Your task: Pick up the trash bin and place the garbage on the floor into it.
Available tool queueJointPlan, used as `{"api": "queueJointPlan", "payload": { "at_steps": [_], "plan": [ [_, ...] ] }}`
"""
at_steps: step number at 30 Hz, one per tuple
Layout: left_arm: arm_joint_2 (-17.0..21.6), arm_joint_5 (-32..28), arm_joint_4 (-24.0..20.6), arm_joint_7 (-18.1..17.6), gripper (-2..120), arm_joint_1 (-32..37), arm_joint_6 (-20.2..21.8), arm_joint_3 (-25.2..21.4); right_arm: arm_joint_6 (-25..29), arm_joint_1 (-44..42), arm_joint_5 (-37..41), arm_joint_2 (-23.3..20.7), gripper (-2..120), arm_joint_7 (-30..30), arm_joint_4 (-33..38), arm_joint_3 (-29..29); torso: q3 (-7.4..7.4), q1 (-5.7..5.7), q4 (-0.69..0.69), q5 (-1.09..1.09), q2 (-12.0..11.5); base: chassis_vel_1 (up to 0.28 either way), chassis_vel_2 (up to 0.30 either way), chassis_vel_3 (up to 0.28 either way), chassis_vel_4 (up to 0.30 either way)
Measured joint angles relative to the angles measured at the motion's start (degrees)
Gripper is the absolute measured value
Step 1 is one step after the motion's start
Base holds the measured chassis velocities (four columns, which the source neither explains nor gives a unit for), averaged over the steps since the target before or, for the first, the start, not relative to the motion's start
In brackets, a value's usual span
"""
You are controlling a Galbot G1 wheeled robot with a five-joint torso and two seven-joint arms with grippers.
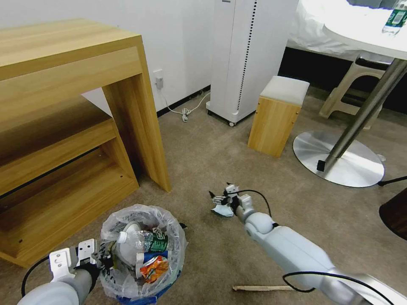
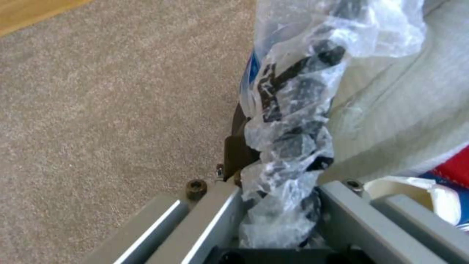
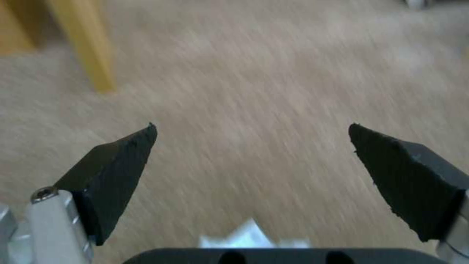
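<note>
Now your left gripper (image 2: 278,220) clamps the trash bin (image 1: 142,254) rim, bag-shrouded, right gripper (image 3: 251,176) spread wide, white scrap (image 3: 247,238) half-hidden beneath, wooden stick (image 1: 260,288) nearby.

Bright glare upper right; the floor (image 3: 273,91) streaked, probably motion blur.

Short-pile beige carpet floor (image 1: 203,161), matt and slightly rough. Thin, crinkled, translucent plastic bag (image 1: 169,220) lining the trash bin (image 1: 144,298), glossy where light catches; a bunched fold pinched in the left gripper (image 2: 278,220) between smooth grey metal fingers (image 2: 215,220). Clear shiny plastic bottle (image 1: 140,240) and glossy foil wrapper (image 1: 154,267) just beside that gripper. Matt black, rubbery-looking pads (image 3: 117,176) on the right gripper (image 3: 251,146), set wide apart. White tissue (image 1: 223,210), soft and crumpled, under it. Bare rough wooden stick (image 1: 260,288) near the smooth pale plastic arm shell.
</note>
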Motion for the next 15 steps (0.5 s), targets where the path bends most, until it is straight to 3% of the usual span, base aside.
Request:
{"api": "queueJointPlan", "payload": {
  "at_steps": [3,7,15],
  "plan": [
    [-0.5,1.5,0.6,0.6,0,0.4,0.0,0.5,-4.8,-1.8,0.2,0.2,100,4.2,-0.8,2.0,0.00,0.00,-0.03,0.01,0.0,0.000,0.000,0.000,0.000],
    [-0.8,2.2,1.2,1.1,0,0.3,0.0,1.2,-6.6,-2.6,3.8,0.9,100,6.6,-2.3,3.2,0.00,0.00,-0.03,0.01,0.0,0.000,0.000,0.000,0.000],
    [-1.0,3.0,1.3,1.4,0,0.4,0.1,1.7,-2.1,-2.7,4.6,2.1,100,2.1,-5.4,4.0,0.00,0.00,-0.02,0.01,0.0,0.000,0.000,0.000,0.000]
  ]
}}
